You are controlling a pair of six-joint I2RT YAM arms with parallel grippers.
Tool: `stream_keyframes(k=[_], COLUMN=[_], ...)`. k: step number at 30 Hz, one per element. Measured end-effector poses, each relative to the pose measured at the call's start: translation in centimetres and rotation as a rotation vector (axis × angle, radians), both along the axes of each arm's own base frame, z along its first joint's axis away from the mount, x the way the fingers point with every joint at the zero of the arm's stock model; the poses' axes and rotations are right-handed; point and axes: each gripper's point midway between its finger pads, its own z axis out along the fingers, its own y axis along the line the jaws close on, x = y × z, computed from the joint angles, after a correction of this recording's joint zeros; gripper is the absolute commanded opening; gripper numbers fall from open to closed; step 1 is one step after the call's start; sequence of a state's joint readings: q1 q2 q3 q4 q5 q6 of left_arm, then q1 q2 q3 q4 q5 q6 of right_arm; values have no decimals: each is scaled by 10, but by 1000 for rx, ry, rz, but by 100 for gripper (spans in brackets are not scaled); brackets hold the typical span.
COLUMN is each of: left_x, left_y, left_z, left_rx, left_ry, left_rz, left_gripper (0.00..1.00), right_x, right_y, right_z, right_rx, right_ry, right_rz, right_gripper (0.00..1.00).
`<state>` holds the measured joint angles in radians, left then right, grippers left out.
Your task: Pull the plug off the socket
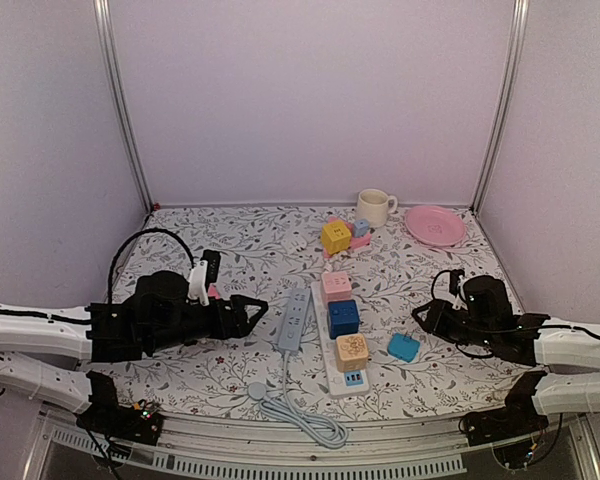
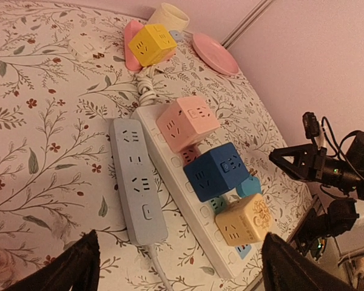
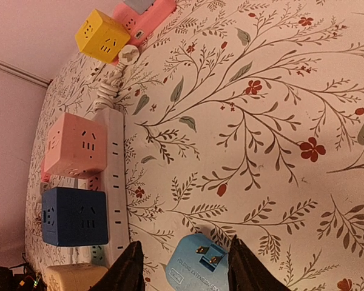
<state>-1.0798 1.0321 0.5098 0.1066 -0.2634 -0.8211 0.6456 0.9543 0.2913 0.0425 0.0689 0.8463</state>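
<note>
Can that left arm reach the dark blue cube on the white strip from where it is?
Probably yes: the left gripper is open and points toward the dark blue cube, with only the flat grey power strip lying between them.

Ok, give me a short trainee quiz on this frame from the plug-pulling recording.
1. True or false: the light blue plug is plugged into the white power strip.
2. How many cube adapters sit on that strip?
3. The plug lies nearest: A) left gripper B) right gripper C) mug.
Key: 1 false, it lies loose on the table; 2 three; 3 B.
</note>
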Motion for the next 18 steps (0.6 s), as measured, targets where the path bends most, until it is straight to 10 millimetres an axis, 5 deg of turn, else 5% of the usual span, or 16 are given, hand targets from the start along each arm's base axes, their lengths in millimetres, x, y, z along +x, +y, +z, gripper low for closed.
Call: stream_keyframes(k=[11,18], left_x=[-1,-1], left_y=[1,-2], left_z=[-3,-4], left_rx=[-7,-14], left_ry=[7,11], left_rz=[3,-1], left_gripper=[93,93], right_x=[-4,-15], right_y=[7,46], right_z=[0,8], right_rx=[7,-24], right_ry=[6,15], right_rz=[49,174], right_gripper=[81,86])
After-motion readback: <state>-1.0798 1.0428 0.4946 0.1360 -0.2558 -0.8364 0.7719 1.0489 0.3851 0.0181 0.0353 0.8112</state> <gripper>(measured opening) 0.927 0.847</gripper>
